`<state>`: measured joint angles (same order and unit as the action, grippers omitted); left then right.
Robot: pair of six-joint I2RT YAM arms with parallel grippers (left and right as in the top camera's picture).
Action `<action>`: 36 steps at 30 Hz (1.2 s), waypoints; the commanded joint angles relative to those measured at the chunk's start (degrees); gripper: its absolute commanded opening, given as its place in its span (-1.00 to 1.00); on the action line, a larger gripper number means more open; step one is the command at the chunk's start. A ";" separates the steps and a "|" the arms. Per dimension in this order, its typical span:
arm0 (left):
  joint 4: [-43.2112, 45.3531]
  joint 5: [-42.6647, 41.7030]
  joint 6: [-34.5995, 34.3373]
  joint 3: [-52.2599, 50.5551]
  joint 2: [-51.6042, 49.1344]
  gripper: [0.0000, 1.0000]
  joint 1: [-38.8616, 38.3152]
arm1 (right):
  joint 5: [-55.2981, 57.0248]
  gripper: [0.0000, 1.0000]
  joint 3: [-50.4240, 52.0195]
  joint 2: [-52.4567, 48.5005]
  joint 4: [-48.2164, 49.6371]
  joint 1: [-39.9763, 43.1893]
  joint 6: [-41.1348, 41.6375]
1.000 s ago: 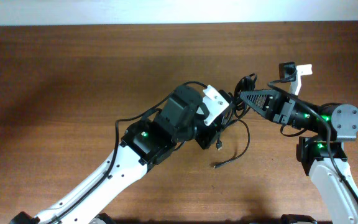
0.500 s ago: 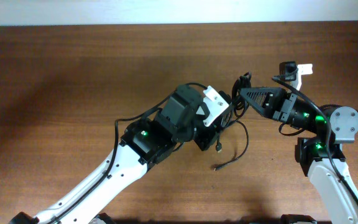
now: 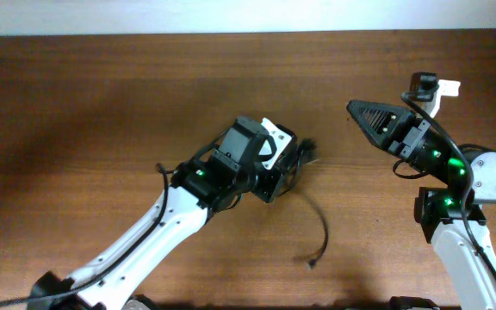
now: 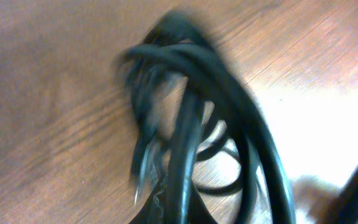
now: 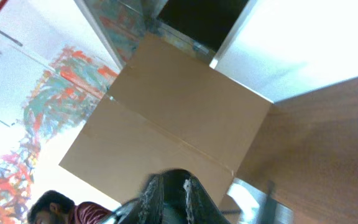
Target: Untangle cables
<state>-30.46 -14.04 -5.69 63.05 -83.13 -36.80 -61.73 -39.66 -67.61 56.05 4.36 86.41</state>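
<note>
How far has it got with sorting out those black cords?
Little looks done: the thin black cables sit bunched at the left gripper, which is clamped on them, with one plug-tipped end trailing loose across the wooden table. The right gripper hangs apart, holding nothing visible. Pulling the bundle apart is what remains.

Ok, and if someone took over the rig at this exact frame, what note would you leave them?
Left gripper: shut, apparently on the cables.
Right gripper: apart from the cables, to their right, nothing seen in it. Its jaws are close together, but open or shut is unclear.
Cables: bunched at the left gripper. One strand trails away, its plug end lying on the table.
Done: one strand is drawn out.
Left: the bunch still looks looped together, so separate the two cords.
</note>
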 commanded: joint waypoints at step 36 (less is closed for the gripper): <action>9.33 3.61 44.94 0.00 16.46 -1.00 0.13 | -10.03 0.40 -1.14 0.59 -23.91 0.17 -7.50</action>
<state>-23.05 -14.48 39.05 62.15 -67.29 -36.77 -68.75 -40.32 -67.44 31.88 4.36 80.31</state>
